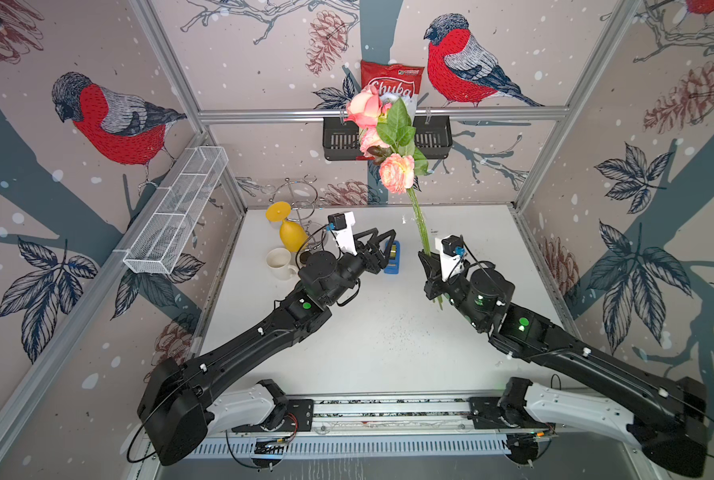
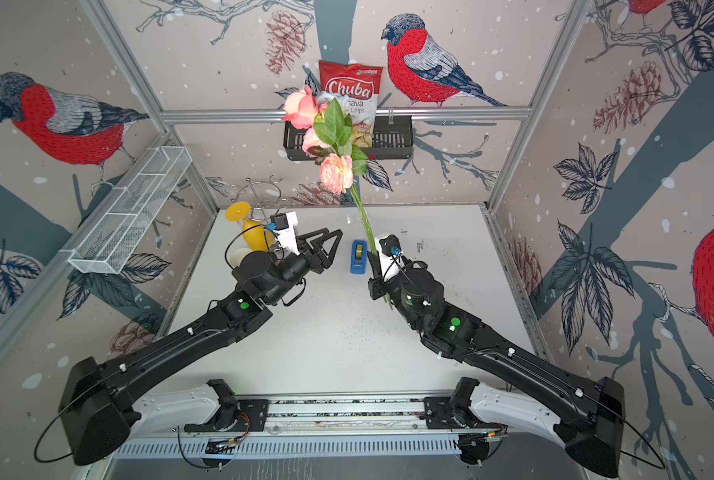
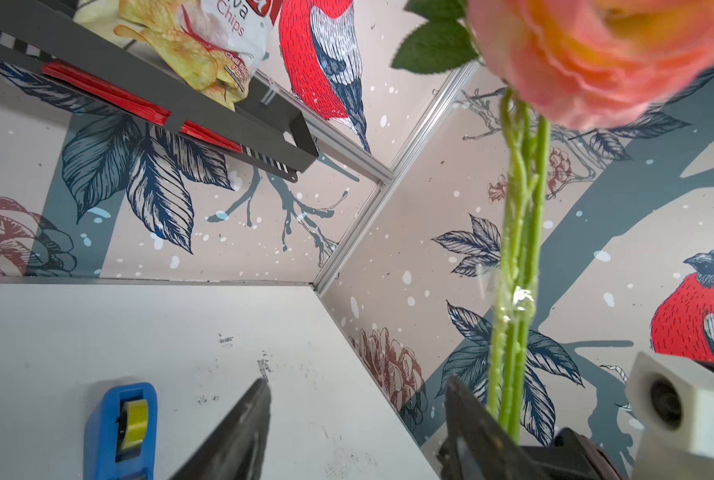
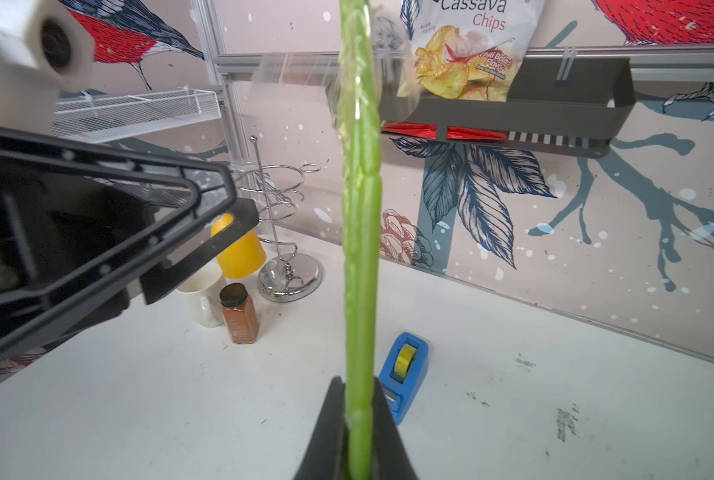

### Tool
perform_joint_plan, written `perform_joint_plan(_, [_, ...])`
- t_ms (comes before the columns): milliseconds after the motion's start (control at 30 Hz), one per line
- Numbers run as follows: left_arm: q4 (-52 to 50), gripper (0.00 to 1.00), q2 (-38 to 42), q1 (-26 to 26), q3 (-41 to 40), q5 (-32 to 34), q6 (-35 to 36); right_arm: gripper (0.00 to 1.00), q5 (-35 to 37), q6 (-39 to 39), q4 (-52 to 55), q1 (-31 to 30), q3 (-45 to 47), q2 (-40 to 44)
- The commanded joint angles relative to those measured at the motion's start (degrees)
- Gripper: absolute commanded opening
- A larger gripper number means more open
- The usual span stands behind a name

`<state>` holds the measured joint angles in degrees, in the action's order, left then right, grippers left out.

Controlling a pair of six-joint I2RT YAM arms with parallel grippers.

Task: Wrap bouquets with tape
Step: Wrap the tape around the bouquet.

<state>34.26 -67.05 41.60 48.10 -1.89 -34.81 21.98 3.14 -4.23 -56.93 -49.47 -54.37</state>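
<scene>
Bullfinch wallpaper [image 1: 463, 66] walls in a white tabletop [image 1: 388, 353] on three sides. The clutter keeps to the far left corner: a yellow goblet [image 1: 291, 232], a white mug [image 1: 278, 262], a brown spice jar [image 4: 239, 316] and a chrome stand [image 4: 282, 249], all well apart from the work in the middle.

The right end effector [image 4: 358, 384] is pinched tight on the lower part of the stems [image 1: 419, 220], low enough that their ends poke out beneath it. It holds the bouquet [image 1: 392, 137] upright, with the blooms high toward the far wall in front of the black basket [image 2: 392, 137] and its chips bag [image 2: 349, 89]. That low grip seems chosen to leave a bare length of stem above the jaws for binding.

A band of clear tape [image 3: 517, 297] already glints round that length, with a loose flap sticking out to one side. The wrap looks begun but not smoothed down.

The left end effector [image 3: 357, 390] hovers to the left of the stems at about their height. Its jaws are spread wide, with nothing between them and no contact with the stems. It is probably placed to press the flap flat or to fetch more tape.

The tape dispenser [image 2: 358, 257] lies flat on the tabletop toward the far middle, between the two end effectors and below them. It is within easy reach of the free one, and its yellowish-green roll faces up.
</scene>
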Motion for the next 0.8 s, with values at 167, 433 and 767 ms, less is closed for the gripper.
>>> perform_joint_plan(167, [18.73,0.72,1.12,-3.03,-0.88,-18.04,-3.15,0.00,-4.49,2.91,-0.70,-0.11,-0.19,0.97])
perform_joint_plan(433, [13.01,0.72,-3.08,-2.14,3.92,-16.52,-0.82,0.00,-5.75,2.97,-1.13,-0.13,-1.28,-0.54])
perform_joint_plan(767, [18.15,0.57,-6.25,-1.88,4.42,-14.69,-5.05,0.00,-5.46,2.62,-0.63,-0.98,-2.09,-1.64])
